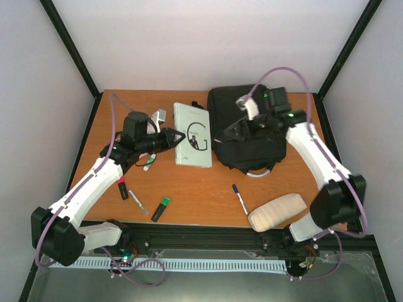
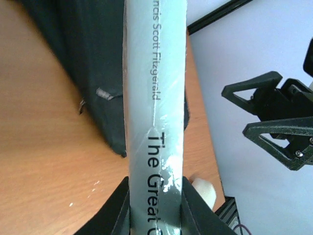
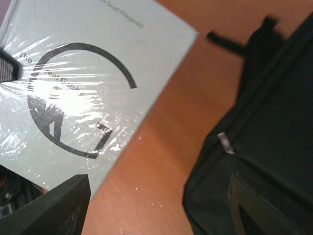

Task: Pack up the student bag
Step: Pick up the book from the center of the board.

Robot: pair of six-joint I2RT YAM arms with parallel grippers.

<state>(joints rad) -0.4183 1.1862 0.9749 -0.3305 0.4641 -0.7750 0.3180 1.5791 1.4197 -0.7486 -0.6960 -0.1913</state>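
Student bag (image 1: 252, 141) lies flat ahead of left claw (image 2: 155, 196), just past the book (image 2: 155, 98) whose spine that claw is clamped on; right claw (image 3: 156, 210) spread apart above bag's edge; nothing visibly packed, pouch (image 1: 277, 211) and blue pen (image 1: 240, 199) lying outside

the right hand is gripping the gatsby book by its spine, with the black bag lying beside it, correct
Wrong hand: the left hand grips the book by its spine, as the left wrist view shows. The right hand hangs open by the black bag, which does lie beside the book.
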